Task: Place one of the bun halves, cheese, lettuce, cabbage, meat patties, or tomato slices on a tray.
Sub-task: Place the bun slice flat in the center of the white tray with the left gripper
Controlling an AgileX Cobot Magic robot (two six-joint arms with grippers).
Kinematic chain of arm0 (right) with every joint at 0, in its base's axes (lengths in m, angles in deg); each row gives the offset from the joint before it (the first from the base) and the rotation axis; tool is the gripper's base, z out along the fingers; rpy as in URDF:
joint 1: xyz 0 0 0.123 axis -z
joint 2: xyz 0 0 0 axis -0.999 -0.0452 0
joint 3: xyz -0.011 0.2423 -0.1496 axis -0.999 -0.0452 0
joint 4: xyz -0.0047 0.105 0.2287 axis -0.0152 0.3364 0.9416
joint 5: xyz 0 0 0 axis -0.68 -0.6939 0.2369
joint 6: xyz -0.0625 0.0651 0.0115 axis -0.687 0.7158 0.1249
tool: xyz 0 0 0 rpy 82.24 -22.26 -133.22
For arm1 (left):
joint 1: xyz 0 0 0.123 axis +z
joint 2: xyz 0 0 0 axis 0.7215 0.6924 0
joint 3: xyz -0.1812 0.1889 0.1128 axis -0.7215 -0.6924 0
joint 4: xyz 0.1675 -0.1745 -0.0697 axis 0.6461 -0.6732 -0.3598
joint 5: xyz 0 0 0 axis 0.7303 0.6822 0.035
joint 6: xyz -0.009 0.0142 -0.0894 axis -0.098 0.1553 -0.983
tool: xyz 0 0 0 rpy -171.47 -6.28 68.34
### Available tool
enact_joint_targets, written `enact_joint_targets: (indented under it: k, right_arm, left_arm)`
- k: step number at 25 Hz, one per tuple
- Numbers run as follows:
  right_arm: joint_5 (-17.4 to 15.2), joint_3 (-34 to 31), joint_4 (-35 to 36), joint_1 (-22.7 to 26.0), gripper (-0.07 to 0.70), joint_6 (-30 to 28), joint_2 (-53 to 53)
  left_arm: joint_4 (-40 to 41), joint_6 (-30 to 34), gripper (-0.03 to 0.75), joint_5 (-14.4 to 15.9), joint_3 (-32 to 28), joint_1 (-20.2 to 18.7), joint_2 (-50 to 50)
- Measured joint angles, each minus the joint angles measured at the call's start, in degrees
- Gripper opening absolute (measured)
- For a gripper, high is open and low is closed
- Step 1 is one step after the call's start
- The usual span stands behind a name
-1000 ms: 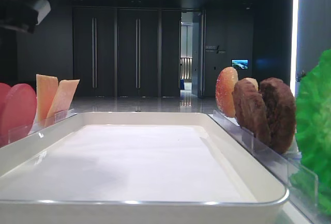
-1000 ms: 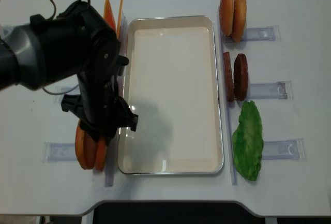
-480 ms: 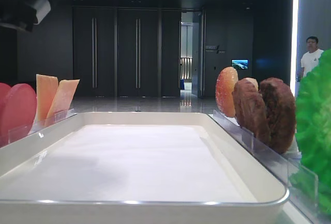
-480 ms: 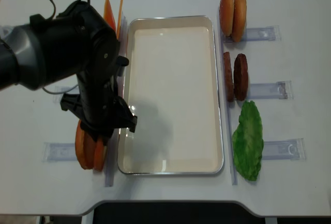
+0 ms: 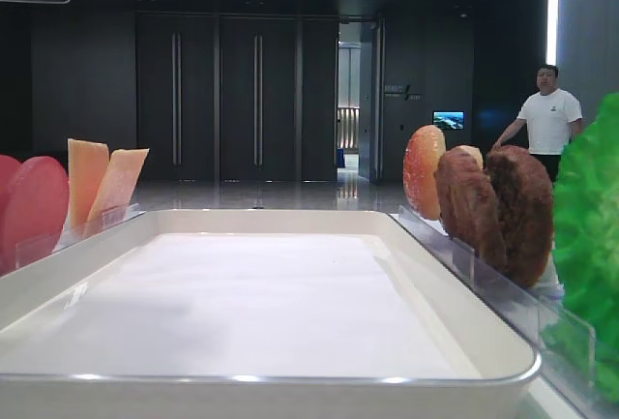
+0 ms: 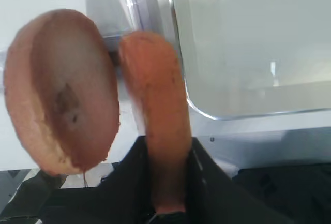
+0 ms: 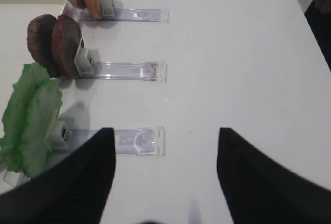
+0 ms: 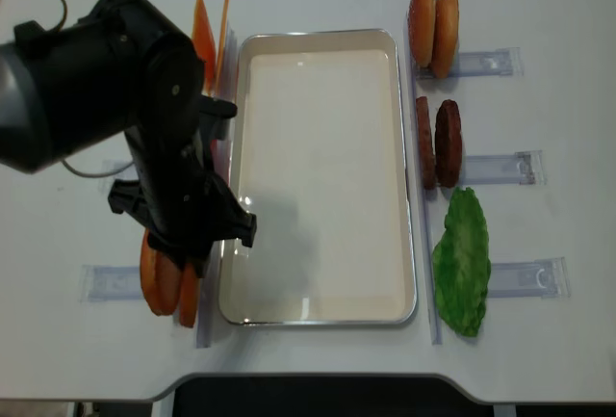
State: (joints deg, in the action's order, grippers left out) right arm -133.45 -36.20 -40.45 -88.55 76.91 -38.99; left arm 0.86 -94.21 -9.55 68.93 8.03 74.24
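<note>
White tabletop (image 8: 318, 369) holds a large white tray (image 8: 325, 318) at its centre, seen from above. Left of the tray, the black left gripper (image 6: 166, 182) is closed on the edge of an upright bun half (image 6: 158, 115) at the front left, just beside the tray's rim; a second bun half (image 6: 62, 92) stands next to it, pale face showing. Farther back on the left stand pale-orange cheese slices (image 5: 102, 185) and pinkish tomato slices (image 5: 31, 204). Right of the tray, from back to front: two more buns (image 8: 432, 18), two dark meat patties (image 8: 438, 143), and green lettuce (image 8: 462, 261). Right gripper (image 7: 165, 177) hovers over bare table, its jaws spread apart
</note>
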Motion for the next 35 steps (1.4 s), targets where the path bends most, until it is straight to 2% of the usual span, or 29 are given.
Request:
enact_joint_targets:
  k: [8,19,23,35]
  right_arm:
    - [0.0,0.0,0.0,0.0,0.415,0.0,0.0]
    - [0.0,0.0,0.0,0.0,0.415,0.0,0.0]
    - [0.0,0.0,0.0,0.0,0.415,0.0,0.0]
    - [0.0,0.0,0.0,0.0,0.415,0.0,0.0]
  left_arm:
    - [-6.3,0.4,0.138,-0.3,0.0,-0.1,-4.4]
    - [-6.5,0.0,0.138,-0.2,0.0,0.5,-10.1]
    - [-8.0,2.3,0.138,-0.2,0.0,4.3,-10.7]
    - [-17.6,18.0,0.138,-0.1,0.0,15.6,-10.8]
